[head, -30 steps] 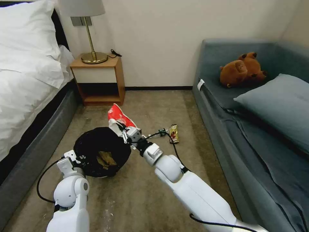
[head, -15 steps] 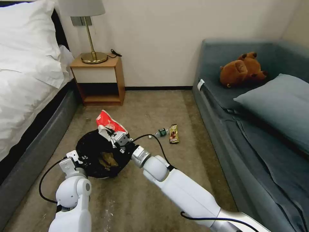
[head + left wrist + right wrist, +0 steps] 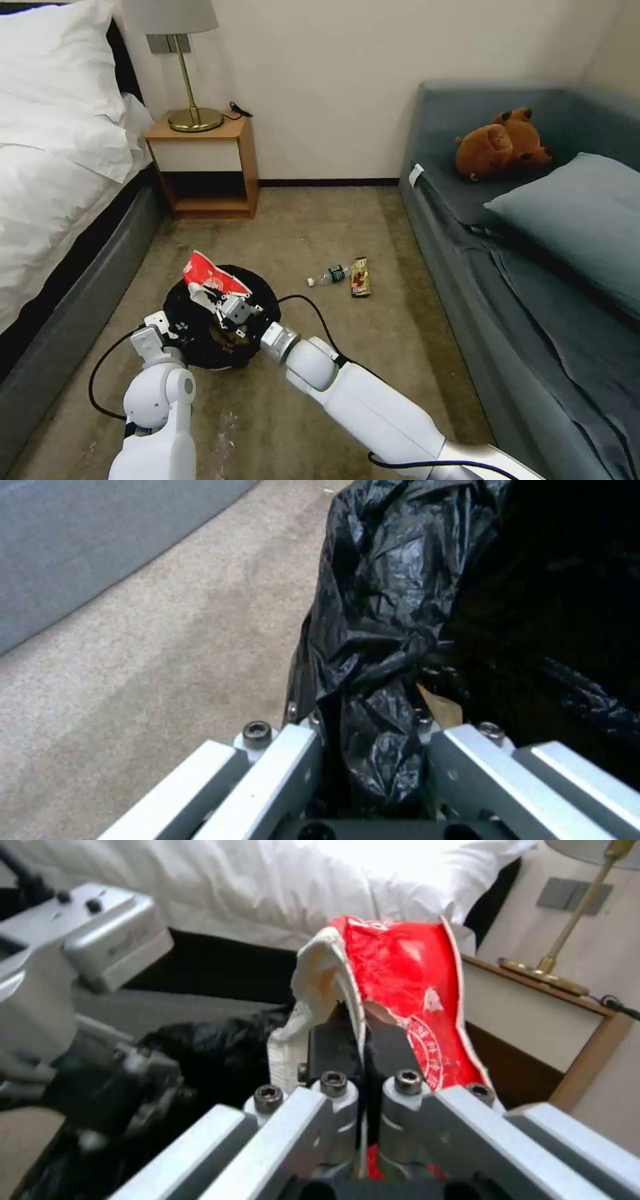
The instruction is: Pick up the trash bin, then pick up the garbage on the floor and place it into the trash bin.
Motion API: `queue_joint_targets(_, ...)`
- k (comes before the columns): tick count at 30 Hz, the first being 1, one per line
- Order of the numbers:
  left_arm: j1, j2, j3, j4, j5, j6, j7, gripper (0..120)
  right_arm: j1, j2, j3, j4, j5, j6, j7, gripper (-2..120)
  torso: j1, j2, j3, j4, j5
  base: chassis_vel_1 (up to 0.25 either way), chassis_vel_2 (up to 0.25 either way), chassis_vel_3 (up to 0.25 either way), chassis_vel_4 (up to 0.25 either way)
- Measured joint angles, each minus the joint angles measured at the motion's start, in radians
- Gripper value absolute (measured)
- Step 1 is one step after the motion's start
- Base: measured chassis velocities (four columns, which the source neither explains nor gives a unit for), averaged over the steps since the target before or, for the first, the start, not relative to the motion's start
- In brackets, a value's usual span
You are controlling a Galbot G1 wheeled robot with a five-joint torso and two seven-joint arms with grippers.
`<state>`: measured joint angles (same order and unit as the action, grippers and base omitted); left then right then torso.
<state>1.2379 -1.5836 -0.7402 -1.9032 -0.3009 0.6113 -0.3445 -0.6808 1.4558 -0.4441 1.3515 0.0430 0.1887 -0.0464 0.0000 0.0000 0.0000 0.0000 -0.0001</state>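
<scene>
The trash bin [image 3: 193,327], lined with a crinkly black bag [image 3: 400,605], is held off the carpet in front of me. My left gripper [image 3: 162,328] is shut on its near-left rim, and the bag is pinched between the fingers [image 3: 370,720]. My right gripper [image 3: 225,305] hangs over the bin's opening, shut on the red-and-white wrapper [image 3: 208,275], which stands up from the fingers [image 3: 407,975]. A crumpled brown paper bag [image 3: 230,340] lies inside the bin. On the carpet to the right lie a small clear bottle [image 3: 328,275] and a dark-gold snack wrapper [image 3: 360,277].
A bed [image 3: 60,167] runs along the left, with a wooden nightstand [image 3: 203,167] and a lamp [image 3: 190,100] at the wall. A grey-blue sofa [image 3: 533,267] with a cushion and a brown plush toy [image 3: 500,143] lines the right. Open carpet lies between.
My right arm has carried the red-and-white wrapper leftward and nearer, from the bin's far right edge to over its opening. The left gripper still holds the bin, which shifted slightly.
</scene>
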Motion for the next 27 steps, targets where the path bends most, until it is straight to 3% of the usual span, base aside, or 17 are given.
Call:
queue_joint_targets(3,-0.003,-0.001,0.0,0.0,0.0,0.0,0.0,3,-0.01,0.0,0.002,0.001,-0.009,-0.003,0.0,2,0.0,0.0,0.0,0.0,0.0001,0.0,0.0,0.0,0.0)
queue_joint_targets(12,-0.002,-0.006,0.002,0.002,0.002,-0.002,0.0,3,-0.024,-0.017,0.015,0.03,-0.015,-0.026,-0.014,32,0.0,0.0,0.0,0.0,0.0001,0.0,0.0,0.0,0.0)
queue_joint_targets(14,-0.003,-0.008,0.005,0.004,0.004,-0.002,0.0,3,-0.029,-0.017,0.016,0.032,-0.016,-0.029,-0.024,44,0.0,0.0,0.0,0.0,0.0001,0.0,0.0,0.0,0.0)
queue_joint_targets(17,-0.004,-0.009,0.005,0.004,0.005,-0.002,0.0,3,-0.031,-0.017,0.019,0.035,-0.019,-0.03,-0.034,50,0.0,0.0,0.0,-0.0001,0.0001,0.0,0.0,0.0,0.0)
queue_joint_targets(19,-0.005,-0.01,0.005,0.006,0.007,-0.002,0.0,3,-0.033,-0.02,0.02,0.038,-0.02,-0.031,-0.046,64,0.0,0.0,0.0,0.0,0.0001,0.0,0.0,0.0,0.0)
queue_joint_targets(23,-0.005,-0.011,0.007,0.007,0.011,-0.003,0.0,3,-0.03,-0.023,0.02,0.039,-0.019,-0.038,-0.049,74,0.0,0.0,0.0,0.0,0.0001,0.0,0.0,0.0,0.0)
queue_joint_targets(25,-0.004,-0.012,0.012,0.008,0.014,-0.003,0.0,3,-0.018,-0.027,0.019,0.038,-0.003,-0.05,-0.06,79,0.0,0.0,0.0,-0.0001,0.0003,0.0,0.0,0.0,0.0)
queue_joint_targets(27,-0.002,-0.014,0.02,0.007,0.02,-0.003,0.0,3,0.03,-0.048,-0.012,0.038,0.079,-0.107,-0.067,92,0.0,0.0,0.0,0.0,0.0001,0.0,0.0,0.0,0.0)
